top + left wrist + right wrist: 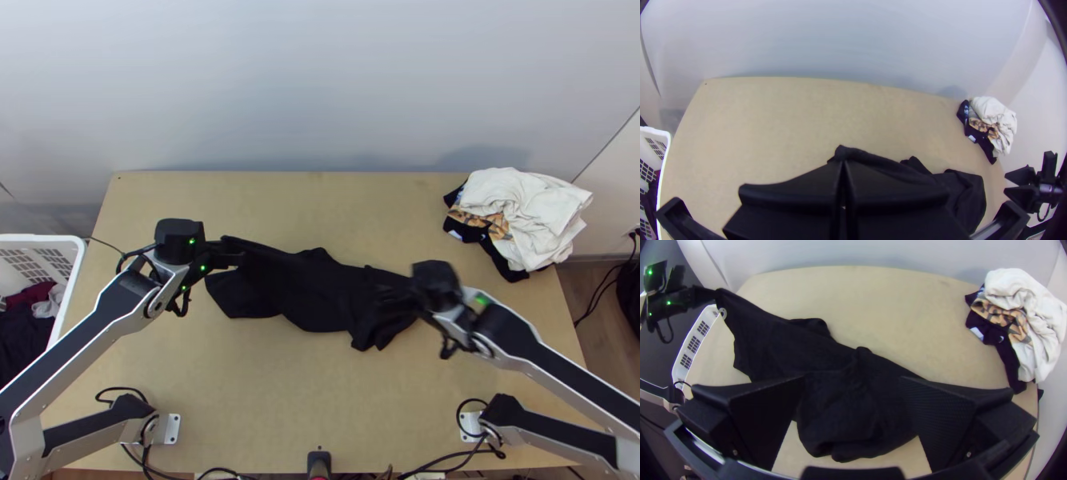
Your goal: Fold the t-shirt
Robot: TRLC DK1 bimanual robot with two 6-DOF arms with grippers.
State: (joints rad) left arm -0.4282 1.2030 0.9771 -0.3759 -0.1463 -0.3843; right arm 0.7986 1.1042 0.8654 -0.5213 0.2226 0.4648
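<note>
A black t-shirt [312, 296] lies bunched across the middle of the table, its left end lifted. My left gripper [232, 253] is shut on that raised end; in the left wrist view the cloth comes out at the tips of the closed left gripper [843, 165]. Over the shirt's right end is my right gripper [388, 302]. The right wrist view has the right gripper [852, 380] open, with the bunched black t-shirt [849, 409] below and between its wide-set fingers, not clamped.
A pile of white, black and patterned clothes [520, 212] lies at the table's far right corner. A white basket [70, 300] with dark clothes stands off the left edge. Bare tabletop [296, 392] stretches in front of the shirt.
</note>
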